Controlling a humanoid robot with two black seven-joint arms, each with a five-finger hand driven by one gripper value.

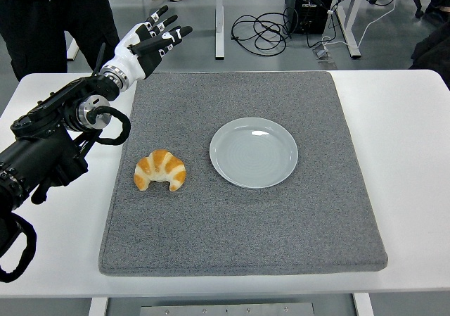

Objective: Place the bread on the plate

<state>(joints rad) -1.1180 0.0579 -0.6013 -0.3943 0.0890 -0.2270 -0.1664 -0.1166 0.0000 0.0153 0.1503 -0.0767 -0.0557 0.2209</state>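
Spread fingers were seen on the left hand [151, 41], raised beyond the mat's [281, 238] far corner. Bread [160, 169] lay just left of the plate [254, 152]; a low approach was needed.

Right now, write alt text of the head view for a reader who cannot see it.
A croissant lies on a grey mat just left of an empty pale plate, not touching it. The robot's left hand is raised over the mat's far left corner, fingers spread, holding nothing.
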